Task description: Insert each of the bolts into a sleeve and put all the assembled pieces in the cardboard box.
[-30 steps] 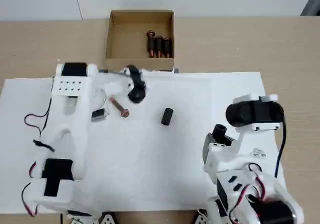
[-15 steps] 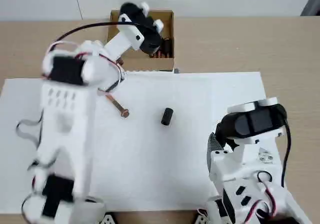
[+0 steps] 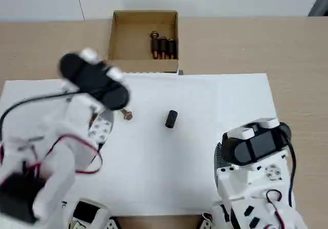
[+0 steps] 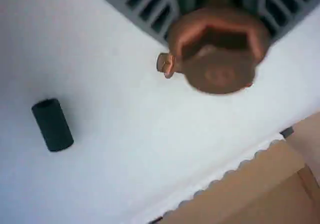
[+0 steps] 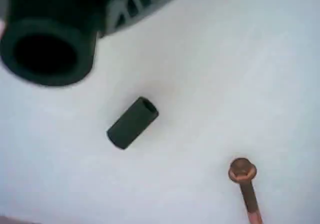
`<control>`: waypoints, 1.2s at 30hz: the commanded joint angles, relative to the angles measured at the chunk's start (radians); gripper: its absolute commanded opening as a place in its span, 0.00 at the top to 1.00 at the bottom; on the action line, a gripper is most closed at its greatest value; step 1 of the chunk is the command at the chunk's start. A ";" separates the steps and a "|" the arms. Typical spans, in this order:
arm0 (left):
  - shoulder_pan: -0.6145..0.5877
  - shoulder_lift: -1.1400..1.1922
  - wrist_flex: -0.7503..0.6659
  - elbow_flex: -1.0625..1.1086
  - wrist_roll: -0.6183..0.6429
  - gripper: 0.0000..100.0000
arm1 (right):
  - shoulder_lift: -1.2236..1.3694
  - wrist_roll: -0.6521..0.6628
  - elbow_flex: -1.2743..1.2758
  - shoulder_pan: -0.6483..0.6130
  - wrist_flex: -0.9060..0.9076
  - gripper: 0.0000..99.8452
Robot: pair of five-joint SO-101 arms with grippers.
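A copper bolt [image 4: 217, 53] fills the left wrist view head-on, with my left gripper's grey ribbed fingers [image 4: 145, 6] shut on it. My right gripper holds a black sleeve [image 5: 47, 48], its open end facing the camera. A second bolt [image 3: 127, 115] lies on the white sheet [image 3: 215, 101], its shaft hidden under the left arm [image 3: 92, 80]. A loose black sleeve [image 3: 171, 119] lies just to its right. Both also appear in the wrist views: loose sleeve [image 4: 52, 125] [image 5: 132, 123], loose bolt [image 4: 166, 63] [image 5: 243, 176]. The cardboard box [image 3: 119, 34] at the back holds assembled pieces [image 3: 163, 45].
The right arm [image 3: 253, 147] stands at the front right of the sheet. Bare wooden table [image 3: 246, 44] surrounds the sheet. The box's near wall [image 4: 260, 184] is close behind the loose bolt.
The left arm swung back to the box, then came forward and left over the loose bolt. The right arm drew back toward the front edge. The loose bolt and sleeve stayed put.
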 commanded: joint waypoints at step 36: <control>-0.015 -0.856 -0.841 1.207 0.905 0.99 | -0.008 0.074 0.924 -0.415 -0.963 1.00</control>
